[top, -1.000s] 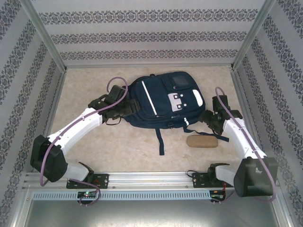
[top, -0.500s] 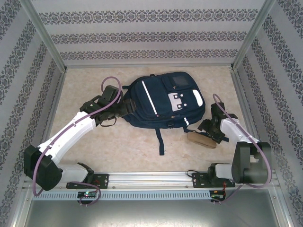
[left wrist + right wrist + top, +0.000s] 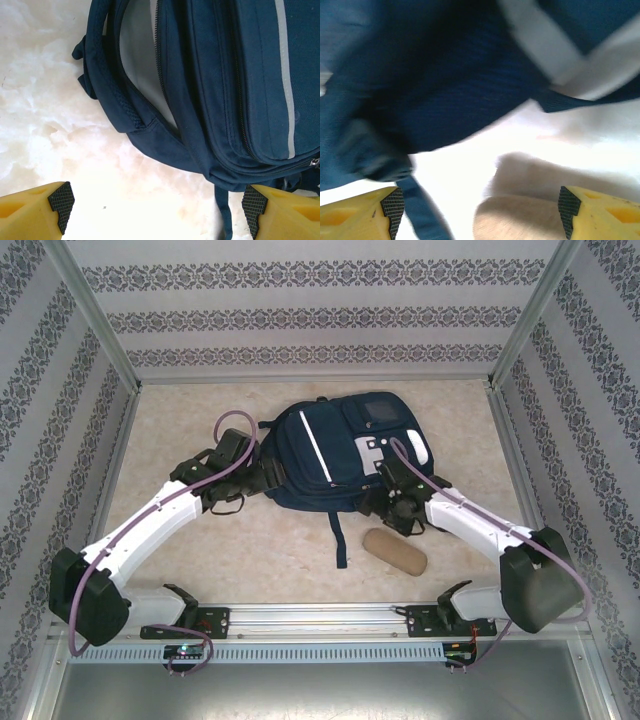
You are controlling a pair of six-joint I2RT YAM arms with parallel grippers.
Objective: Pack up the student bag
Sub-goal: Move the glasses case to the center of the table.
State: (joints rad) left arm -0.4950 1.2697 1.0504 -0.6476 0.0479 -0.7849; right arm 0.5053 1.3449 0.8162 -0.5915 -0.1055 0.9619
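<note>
The student bag (image 3: 325,455), a navy backpack with a thin white stripe, lies flat in the middle of the table. My left gripper (image 3: 262,476) is open at its left edge. In the left wrist view the bag (image 3: 210,85) has its main zip parted, showing grey lining (image 3: 137,55), and the left gripper (image 3: 157,212) has bare table between its fingers. My right gripper (image 3: 386,504) is open at the bag's lower right edge. The blurred right wrist view shows the bag (image 3: 435,85) ahead, with a tan case (image 3: 520,222) low between the right gripper (image 3: 480,212) fingers, not squeezed.
The tan oblong case (image 3: 395,552) lies on the table just below the right gripper. A dark strap (image 3: 340,538) trails from the bag toward the near edge. Patterned walls close in the table on three sides, with metal rails along them.
My right arm swung left from the table's right side to the bag's lower right edge. The tan case shifted left and turned. The left arm barely moved.
</note>
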